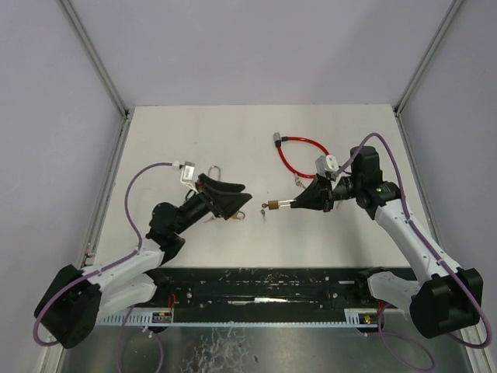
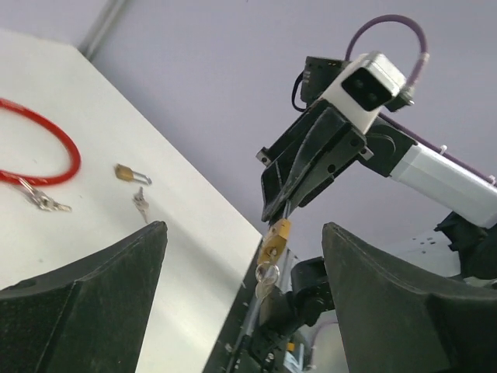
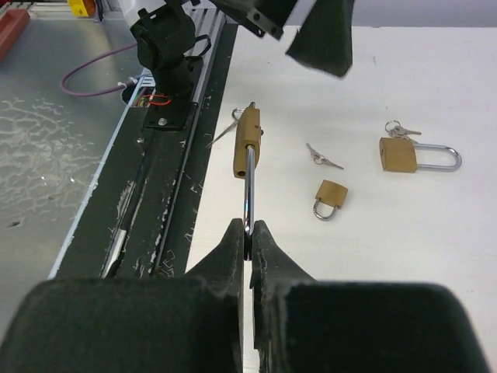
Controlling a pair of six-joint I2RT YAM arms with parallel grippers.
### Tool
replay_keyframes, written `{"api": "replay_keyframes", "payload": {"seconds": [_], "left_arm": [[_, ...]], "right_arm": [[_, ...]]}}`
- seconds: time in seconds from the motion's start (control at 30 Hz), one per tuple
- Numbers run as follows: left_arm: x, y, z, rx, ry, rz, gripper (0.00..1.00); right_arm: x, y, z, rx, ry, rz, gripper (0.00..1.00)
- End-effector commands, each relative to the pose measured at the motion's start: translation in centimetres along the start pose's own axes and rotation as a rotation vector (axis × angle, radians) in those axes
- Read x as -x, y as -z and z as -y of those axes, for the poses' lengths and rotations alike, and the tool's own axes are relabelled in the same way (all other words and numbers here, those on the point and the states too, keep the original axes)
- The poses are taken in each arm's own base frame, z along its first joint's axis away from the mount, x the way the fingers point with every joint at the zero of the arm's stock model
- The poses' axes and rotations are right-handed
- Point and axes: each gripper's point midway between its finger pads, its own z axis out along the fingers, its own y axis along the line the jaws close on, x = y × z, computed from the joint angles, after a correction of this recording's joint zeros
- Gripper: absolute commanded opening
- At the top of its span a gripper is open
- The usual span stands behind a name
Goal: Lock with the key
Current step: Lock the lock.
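Closest to you, your right tool (image 3: 248, 233) is pinched tight on the steel shackle of a brass padlock (image 3: 248, 144). It holds the padlock out toward the left arm, with the key (image 2: 266, 278) hanging from the body. Your left tool (image 1: 245, 200) stands wide, gripping nothing, just short of the padlock. On the white surface (image 1: 194, 148) lie a small padlock (image 3: 331, 198), a larger padlock (image 3: 415, 155) with keys attached, loose keys (image 3: 322, 158) and a red cable (image 1: 299, 155).
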Motion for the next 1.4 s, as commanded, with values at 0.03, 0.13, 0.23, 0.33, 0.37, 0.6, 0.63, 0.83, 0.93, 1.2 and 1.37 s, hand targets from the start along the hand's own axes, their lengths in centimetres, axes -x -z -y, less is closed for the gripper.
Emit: {"api": "replay_keyframes", "payload": {"seconds": [0.03,0.13,0.23,0.33,0.37,0.6,0.63,0.83,0.93,1.2,1.37], "left_arm": [[0.9,1.9,-0.3,0.025,-0.310,0.027,0.82],[0.7,2.2,1.3,-0.054,-0.399,0.005,0.82],[-0.1,2.1,2.5,-0.134,-0.441,-0.043,0.82],[-1.1,1.7,3.3,-0.210,-0.436,-0.102,0.82],[-1.4,1.6,3.5,-0.229,-0.430,-0.116,0.82],[-3.9,0.0,3.7,-0.288,-0.433,-0.197,0.77],[-4.0,-0.4,3.5,-0.282,-0.446,-0.203,0.76],[-5.1,-2.2,1.8,-0.208,-0.482,-0.235,0.67],[-5.8,-3.0,1.3,-0.192,-0.481,-0.270,0.61],[-7.3,-3.9,0.7,-0.198,-0.445,-0.348,0.23],[-8.0,-3.8,0.8,-0.232,-0.449,-0.384,0.00]], "right_arm": [[2.2,0.1,0.0,0.018,-0.004,0.034,0.00],[2.1,0.1,-0.1,0.028,-0.019,0.037,0.00],[1.9,0.0,-0.3,0.038,-0.034,0.040,0.00],[1.6,0.0,-0.4,0.043,-0.037,0.038,0.00],[1.5,0.0,-0.4,0.043,-0.040,0.037,0.00],[1.0,0.0,-0.3,0.044,-0.061,0.029,0.00],[1.0,0.0,-0.4,0.046,-0.066,0.029,0.00],[0.8,-0.1,-0.3,0.049,-0.076,0.027,0.00],[0.7,-0.1,-0.3,0.049,-0.079,0.026,0.00],[0.7,-0.1,-0.3,0.056,-0.094,0.028,0.00],[0.7,-0.2,-0.4,0.070,-0.110,0.034,0.00]]}}
